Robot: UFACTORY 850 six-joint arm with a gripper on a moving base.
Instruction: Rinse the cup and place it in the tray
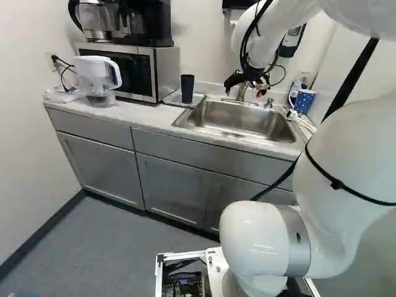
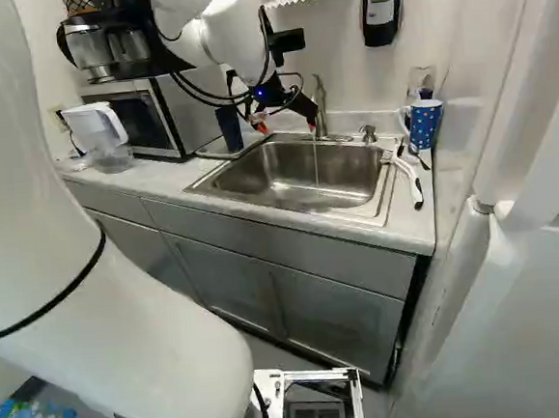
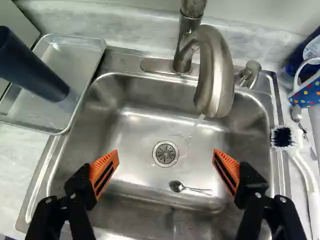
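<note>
My gripper (image 2: 287, 126) hangs over the sink (image 2: 227, 182) in the right base view, near the faucet. In the wrist view the gripper (image 3: 165, 166) stands wide open with nothing between its orange pads, the sink basin lying below. A dark blue cup (image 3: 31, 67) stands upright in the metal tray (image 3: 22, 106), beyond one finger and apart from it. In the left base view the same cup (image 1: 187, 88) is on the counter's tray, left of the sink. Water runs from the faucet (image 3: 216, 75) into the basin.
A small spoon (image 3: 190, 188) lies in the sink near the drain. Beside the sink are a brush (image 3: 303, 162) and a dotted blue mug (image 2: 425, 123). A water pitcher (image 1: 97, 77) and a microwave (image 1: 166, 71) with coffee makers on top stand farther along the counter.
</note>
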